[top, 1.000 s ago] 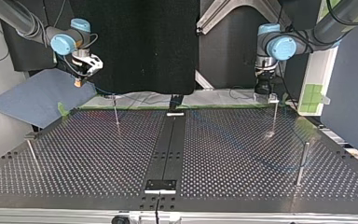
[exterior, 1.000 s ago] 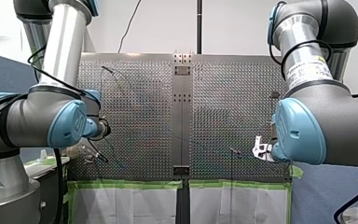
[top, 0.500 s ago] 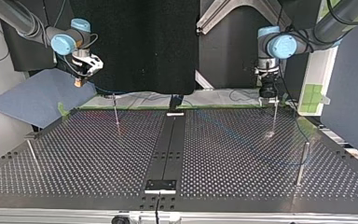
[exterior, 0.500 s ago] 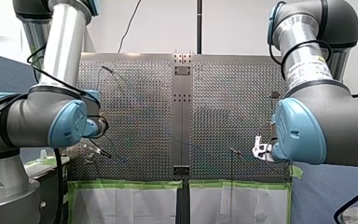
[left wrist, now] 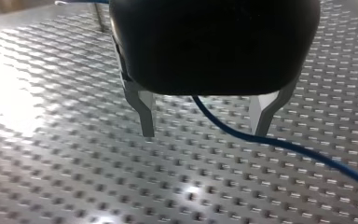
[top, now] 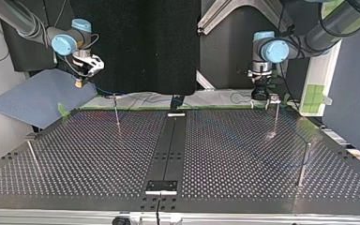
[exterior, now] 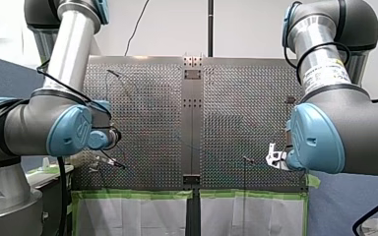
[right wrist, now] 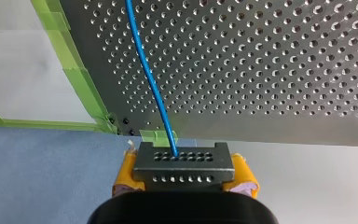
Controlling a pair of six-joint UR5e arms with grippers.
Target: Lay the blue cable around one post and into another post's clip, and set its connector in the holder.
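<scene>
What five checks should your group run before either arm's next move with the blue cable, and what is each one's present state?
1. Right tool shut on the connector: ok.
2. Blue cable runs through the open left tool: ok, unclamped.
3. Cable laid round a post: cannot tell.
4. Connector seated: not ok; held in the air beside the table.
5. Cable leaves the connector without a kink: ok.
</scene>
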